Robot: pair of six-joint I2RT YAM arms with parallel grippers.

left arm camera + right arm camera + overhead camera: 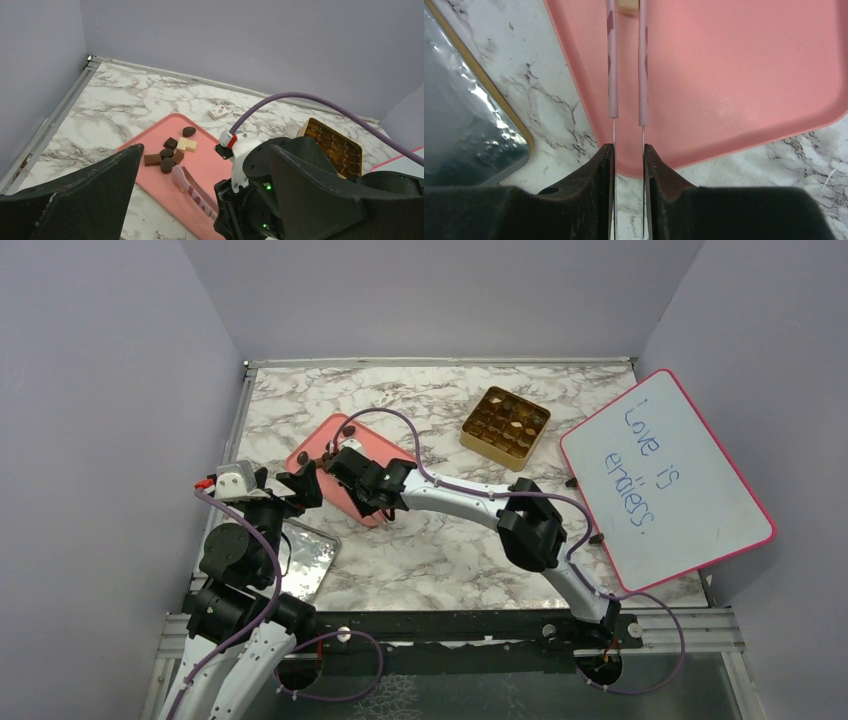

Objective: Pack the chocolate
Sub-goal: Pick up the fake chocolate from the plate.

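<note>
**Right claw holds the tweezers over the tray of chocolate**

The chocolate lies in a small cluster on the pink tray, toward its far left part. Most pieces are dark brown, and two cream squares sit side by side among them. None of it is in the gold box, which stands apart from the tray on the marble counter, farther back and to the right.

The right claw is clamped on the pink tweezers, its two fingers pressing the thin metal arms from outside. The prongs reach out over the tray with a narrow gap between them. A cream piece shows in that gap at the top edge of the right wrist view, but whether the prongs touch it cannot be told.

The left claw hangs beside the tray's near left edge, fingers spread wide and holding nothing.

A silver plate with a gold rim lies flat on the counter just left of the tray's near corner. A whiteboard with blue handwriting leans at the right side.
</note>
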